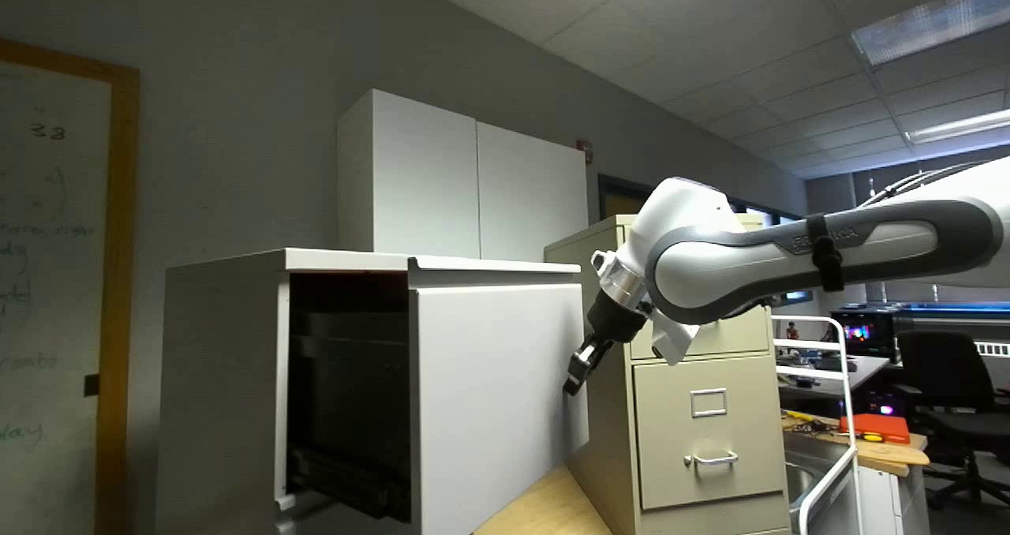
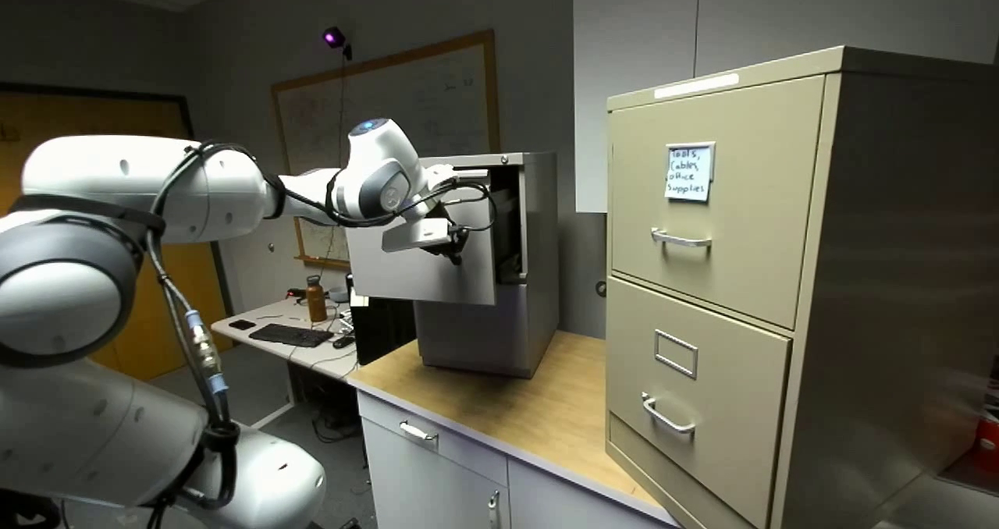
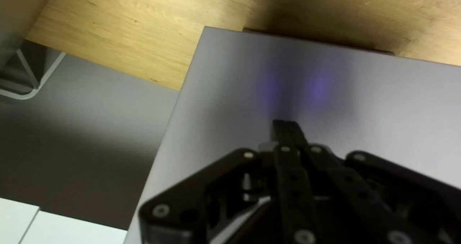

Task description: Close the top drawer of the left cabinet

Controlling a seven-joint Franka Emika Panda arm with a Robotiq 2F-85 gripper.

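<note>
- Tool [image 3: 287, 127] fingers are brought together, and nothing is seen to be held between them; whether the drawer front is touched by their tips cannot be told.
- The top drawer [image 1: 493, 393] is left well pulled out from the upper part of the left cabinet [image 1: 221, 393]; in both exterior views a dark inside is exposed between its flat front and the cabinet body.
- The tool is tilted downward and pointed at the outer face of that front, as seen in the wrist view.
- Beneath the drawer, a shorter lower panel [image 2: 474, 334] is set back in line with the cabinet body.
- The left cabinet is carried by a wood-topped desk [image 2: 577, 392], whose pale front is fitted with a white handle [image 2: 417, 431].
- The tool is borne by a white-and-grey arm [image 2: 230, 201], along which dark cables are strapped.
- Across a stretch of the desk, a beige filing cabinet [image 2: 741, 279] is seen; its upper drawer is marked by a label [image 2: 688, 172] reading "Tools, Cables, office supplies".
- Behind, a white two-door cabinet [image 1: 426, 180] is mounted on the grey wall [image 1: 245, 125].
- Farther off, a wood-framed whiteboard [image 2: 390, 115] is hung, and a bottle [image 2: 316, 301] and a keyboard [image 2: 290, 335] are placed on a pale table [image 2: 273, 309].
</note>
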